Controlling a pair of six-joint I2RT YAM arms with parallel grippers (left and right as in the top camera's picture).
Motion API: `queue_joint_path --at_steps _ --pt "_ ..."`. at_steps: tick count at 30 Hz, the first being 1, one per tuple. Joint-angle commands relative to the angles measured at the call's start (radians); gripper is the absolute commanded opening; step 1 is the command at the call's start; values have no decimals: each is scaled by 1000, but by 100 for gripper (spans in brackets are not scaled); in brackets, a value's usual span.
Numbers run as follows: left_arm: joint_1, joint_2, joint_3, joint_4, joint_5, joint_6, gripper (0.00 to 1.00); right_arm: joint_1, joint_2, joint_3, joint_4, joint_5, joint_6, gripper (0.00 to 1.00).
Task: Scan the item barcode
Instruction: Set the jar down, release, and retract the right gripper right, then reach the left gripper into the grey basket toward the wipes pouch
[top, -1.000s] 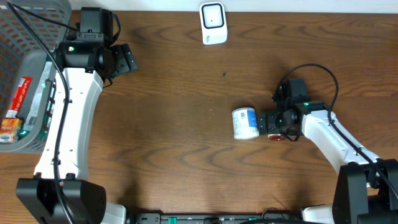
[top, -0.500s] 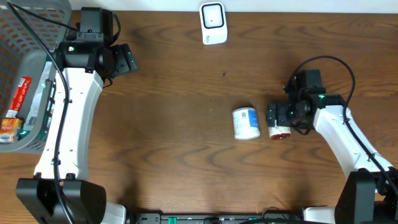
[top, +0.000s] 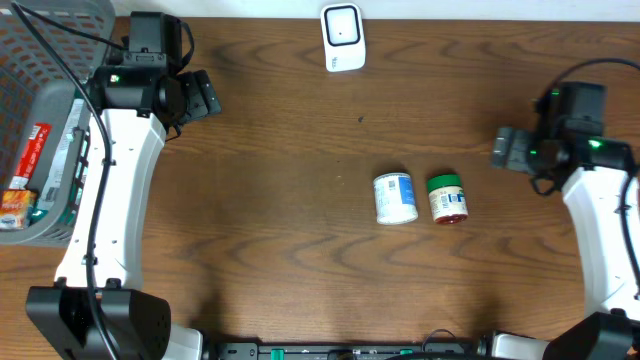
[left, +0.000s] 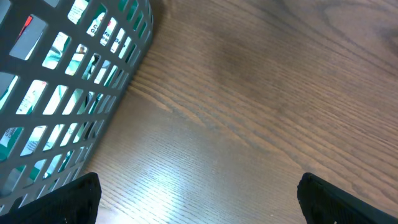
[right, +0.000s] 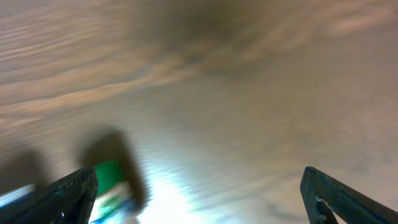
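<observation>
A green-lidded jar (top: 447, 197) lies on its side on the wooden table, just right of a white and blue can (top: 395, 197) that also lies on its side. The white barcode scanner (top: 343, 38) stands at the far edge. My right gripper (top: 505, 148) hovers open to the right of the jar and apart from it. In the right wrist view the right gripper (right: 199, 202) holds nothing, and the jar (right: 109, 180) is a green blur by its left finger. My left gripper (top: 203, 95) stands open at the far left, and in its wrist view the left gripper (left: 199, 205) is over bare wood.
A grey mesh basket (top: 60, 20) with several packets sits at the table's left edge. In the left wrist view the basket (left: 62, 93) is close on the left.
My right arm has pulled back to the right and towards the far side, leaving the green-lidded jar lying uncovered beside the can. The left arm has not moved.
</observation>
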Motion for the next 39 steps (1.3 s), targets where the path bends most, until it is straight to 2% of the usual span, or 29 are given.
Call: queue_joint_path --at_steps 1,5,34,39 --pt "3 -3 -6 -3 -6 2 98 -80 -5 11 -17 97 -13 99" --pt "3 -3 -6 -3 -6 2 98 -113 -5 11 -16 97 -13 99" --pt "3 -3 -6 0 -5 -2 98 -113 -5 11 -16 97 -13 99" --pt "3 -24 -6 -61 -6 1 98 -113 -5 11 -16 97 -13 99"
